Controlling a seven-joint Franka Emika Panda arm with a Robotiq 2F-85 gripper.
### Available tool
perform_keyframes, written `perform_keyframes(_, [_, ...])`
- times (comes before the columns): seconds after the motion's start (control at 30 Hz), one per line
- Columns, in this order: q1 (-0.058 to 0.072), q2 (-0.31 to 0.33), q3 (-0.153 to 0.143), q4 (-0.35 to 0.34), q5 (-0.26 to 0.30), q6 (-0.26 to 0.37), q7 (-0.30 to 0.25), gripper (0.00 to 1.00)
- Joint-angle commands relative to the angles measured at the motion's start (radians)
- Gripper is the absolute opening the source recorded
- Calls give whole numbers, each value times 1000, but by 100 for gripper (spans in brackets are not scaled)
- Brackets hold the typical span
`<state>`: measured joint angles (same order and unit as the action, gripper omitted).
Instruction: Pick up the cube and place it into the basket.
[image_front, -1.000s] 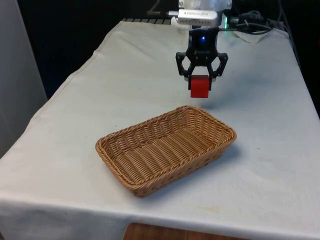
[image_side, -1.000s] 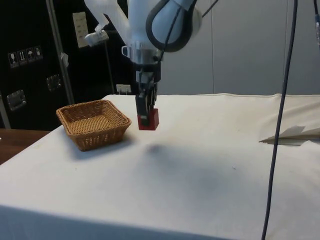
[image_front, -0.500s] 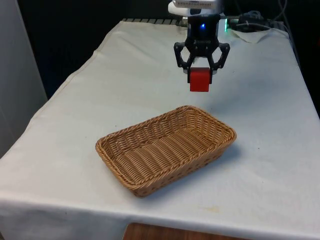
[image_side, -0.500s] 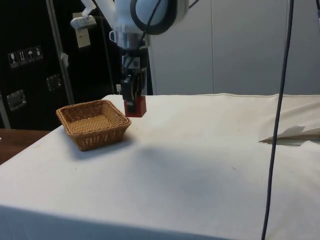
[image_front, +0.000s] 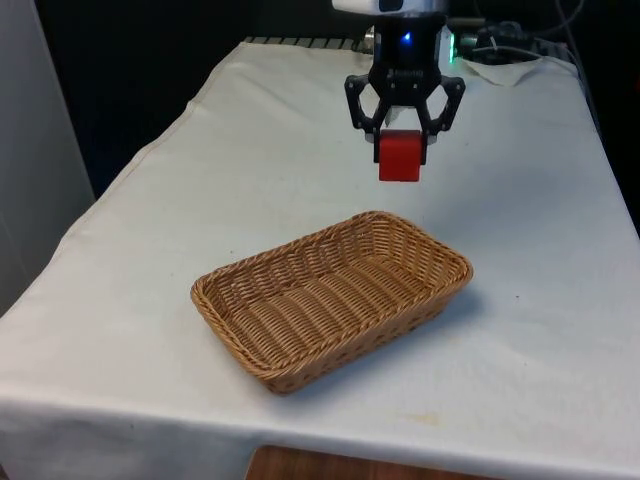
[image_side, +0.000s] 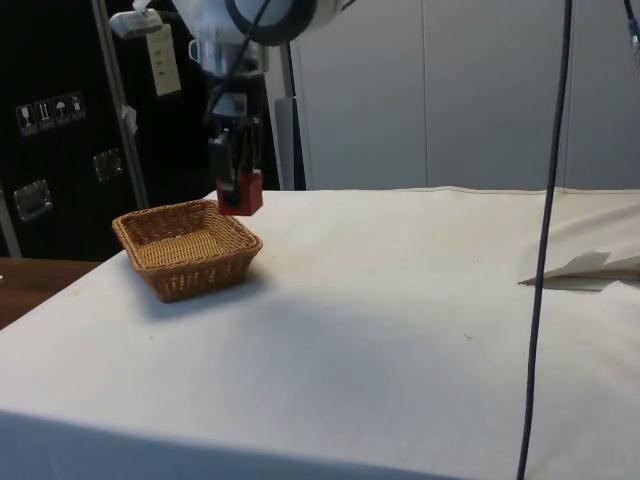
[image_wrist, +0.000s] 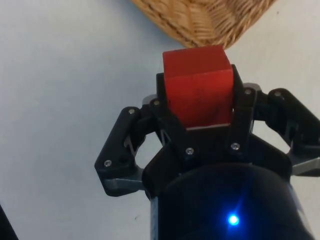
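The black two-finger gripper (image_front: 403, 158) hangs in the air above the bench (image_front: 250, 180), and its fingers (image_wrist: 243, 107) are clamped on the small red cube (image_front: 400, 157) — one on each side of the block, holding it well clear of the white cloth. In the side view the gripper (image_side: 238, 190) points straight down with the cube (image_side: 240, 196) at its tip, held above the level of the woven brown wicker basket (image_side: 186, 246), over that basket's far rim. From the front, the cube sits higher than the rectangular basket (image_front: 330, 296) and beyond its far corner, toward the front view's right; the two are apart, nothing touching. The basket rests flat on the cloth near the bench's front edge, turned at an angle to that edge, and its inside looks bare. In the wrist view the cube (image_wrist: 198, 85) is snug between the gripper (image_wrist: 200, 102) fingers, red top face showing, with the basket's woven rim (image_wrist: 210, 20) just past it and plain white cloth below. A dark cable (image_side: 545, 240) hangs down in the side view, and a folded bit of paper (image_side: 585, 270) lies on the cloth far from the action.
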<state>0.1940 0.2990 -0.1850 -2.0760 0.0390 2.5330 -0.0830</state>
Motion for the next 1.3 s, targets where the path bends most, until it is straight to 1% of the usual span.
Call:
perform_keyframes(0.0, [-3,11,5,23,12,-17,-4,1])
perform_keyframes(0.13, [-5,35,6,70,21,-35,-7,1])
perform_keyframes(0.17, [0,30,0,59,8,-23,0,1])
perform_keyframes(0.2, [-6,48,7,94,26,-42,-9,1])
perform_keyframes(0.33, [-8,73,7,142,33,-61,-11,1])
perform_keyframes(0.4, [-9,93,8,181,37,-76,-12,1])
perform_keyframes(0.47, [-11,107,8,205,42,-85,-13,1])
perform_keyframes(0.5, [-4,104,0,199,29,-76,-3,1])
perform_keyframes(0.53, [-11,115,8,219,45,-89,-14,1])
perform_keyframes(0.6, [-12,129,8,242,52,-96,-17,1])
perform_keyframes(0.7, [-17,156,7,279,59,-104,-23,1])
perform_keyframes(0.77, [-21,187,3,316,70,-107,-30,1])
perform_keyframes(0.8, [-21,196,2,327,73,-107,-32,1])
perform_keyframes(0.83, [-12,186,-6,313,60,-98,-21,1])
perform_keyframes(0.87, [-23,207,1,339,76,-107,-33,1])
perform_keyframes(0.93, [-25,227,-1,361,85,-107,-38,1])
perform_keyframes(1.0, [-31,259,-5,392,99,-105,-49,1])
perform_keyframes(1.07, [-33,279,-8,411,109,-104,-56,1])
perform_keyframes(1.1, [-23,271,-17,401,99,-99,-47,1])
perform_keyframes(1.13, [-35,290,-9,420,115,-102,-61,1])
perform_keyframes(1.2, [-38,308,-13,437,129,-101,-71,1])
perform_keyframes(1.27, [-45,336,-17,462,153,-99,-90,1])
